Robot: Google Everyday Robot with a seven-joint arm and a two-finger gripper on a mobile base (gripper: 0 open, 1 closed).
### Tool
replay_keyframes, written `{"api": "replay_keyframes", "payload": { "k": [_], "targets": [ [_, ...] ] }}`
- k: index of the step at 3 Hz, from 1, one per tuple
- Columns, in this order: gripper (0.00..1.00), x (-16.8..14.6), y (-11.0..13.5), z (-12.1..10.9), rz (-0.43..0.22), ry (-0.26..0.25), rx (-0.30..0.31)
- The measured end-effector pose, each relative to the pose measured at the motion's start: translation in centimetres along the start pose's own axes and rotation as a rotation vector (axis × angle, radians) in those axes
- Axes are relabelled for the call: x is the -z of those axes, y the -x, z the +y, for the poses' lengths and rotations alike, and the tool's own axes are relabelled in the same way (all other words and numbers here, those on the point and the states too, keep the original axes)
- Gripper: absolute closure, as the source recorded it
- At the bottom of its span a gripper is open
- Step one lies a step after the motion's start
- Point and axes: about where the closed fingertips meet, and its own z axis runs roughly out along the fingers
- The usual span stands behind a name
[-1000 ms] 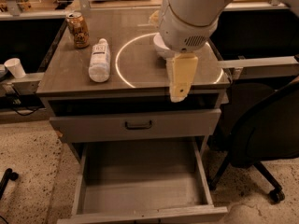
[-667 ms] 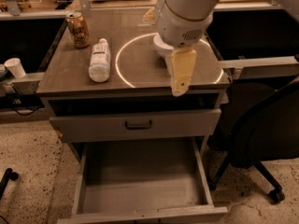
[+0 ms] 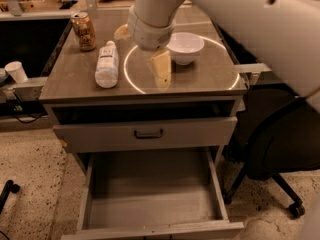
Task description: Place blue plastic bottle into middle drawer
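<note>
The blue plastic bottle (image 3: pixel 107 64), clear with a white label and cap, lies on its side on the left part of the cabinet top. My gripper (image 3: pixel 161 70) hangs from the big white arm over the middle of the top, right of the bottle and apart from it, holding nothing that I can see. The middle drawer (image 3: pixel 150 199) stands pulled out at the bottom, with a bare grey floor and nothing in it.
A brown-orange drink can (image 3: pixel 84 31) stands at the back left of the top. A white bowl (image 3: pixel 184 47) sits just right of the gripper. A shut drawer front with a black handle (image 3: pixel 148 133) is above the open drawer. A black office chair (image 3: pixel 280 149) stands at the right.
The arm and gripper have moved left across the cabinet top, closer to the bottle. The white bowl, hidden behind the arm before, now shows. The bottle has not moved.
</note>
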Motion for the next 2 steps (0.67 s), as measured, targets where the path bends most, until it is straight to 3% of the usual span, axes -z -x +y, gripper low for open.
{"api": "replay_keyframes", "payload": {
  "k": [2],
  "targets": [
    [0.00,-1.53,0.01,-0.58,-0.017,0.019,0.037]
  ]
}}
